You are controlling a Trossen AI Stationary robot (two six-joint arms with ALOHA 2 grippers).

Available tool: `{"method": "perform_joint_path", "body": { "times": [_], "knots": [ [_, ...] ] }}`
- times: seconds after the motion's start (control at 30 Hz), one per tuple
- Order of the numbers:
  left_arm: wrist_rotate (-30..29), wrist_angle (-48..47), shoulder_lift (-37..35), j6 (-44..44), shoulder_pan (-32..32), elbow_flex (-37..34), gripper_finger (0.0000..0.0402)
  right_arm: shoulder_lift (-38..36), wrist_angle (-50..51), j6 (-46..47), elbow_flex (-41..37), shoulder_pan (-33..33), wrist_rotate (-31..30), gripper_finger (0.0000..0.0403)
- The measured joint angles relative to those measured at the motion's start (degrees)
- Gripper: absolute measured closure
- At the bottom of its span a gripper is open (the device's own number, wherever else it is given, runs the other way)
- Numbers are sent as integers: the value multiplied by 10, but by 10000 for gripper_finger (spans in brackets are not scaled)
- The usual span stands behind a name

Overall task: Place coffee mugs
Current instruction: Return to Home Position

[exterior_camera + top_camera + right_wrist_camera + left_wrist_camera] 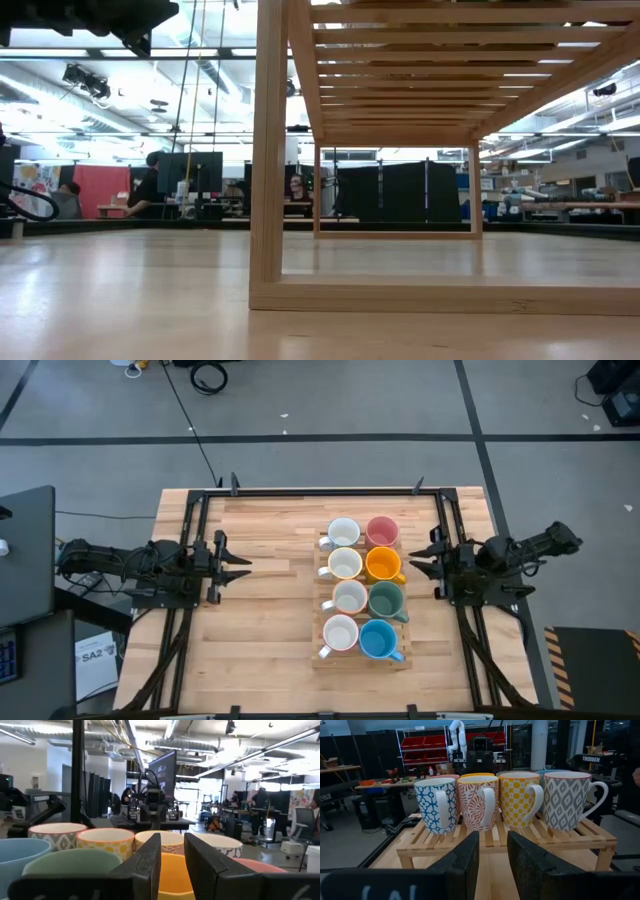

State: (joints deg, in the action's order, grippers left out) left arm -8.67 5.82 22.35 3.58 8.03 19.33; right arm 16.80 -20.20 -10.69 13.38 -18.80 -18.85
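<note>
From above, eight mugs (344,564) stand in two rows of four on a wooden rack (352,659), right of the table's (260,640) centre. The left wrist view shows four of them patterned in blue, red, yellow and grey. The left gripper (243,567) and right gripper (415,563) flank the rack, each with its fingers narrowly parted and empty.

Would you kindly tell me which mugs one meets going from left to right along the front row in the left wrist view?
On the wooden rack: blue-patterned mug → red-patterned mug → yellow dotted mug → grey-patterned mug.
</note>
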Motion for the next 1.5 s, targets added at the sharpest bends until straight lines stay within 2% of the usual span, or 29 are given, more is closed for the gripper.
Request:
{"method": "perform_joint_path", "body": {
  "times": [0.43,0.53,0.77,1.13,1.5],
  "knots": [
    [0,0,0,0,0,0,295,-164,199,48,4,21,6,312],
    [0,0,0,0,0,0,294,-167,216,48,4,21,5,312],
    [0,3,0,0,0,0,294,-167,222,57,2,25,8,312],
    [0,3,0,0,0,0,294,-167,144,77,-86,25,10,312],
    [0,3,0,0,0,0,294,-167,142,84,-120,25,9,312]
  ]
}}
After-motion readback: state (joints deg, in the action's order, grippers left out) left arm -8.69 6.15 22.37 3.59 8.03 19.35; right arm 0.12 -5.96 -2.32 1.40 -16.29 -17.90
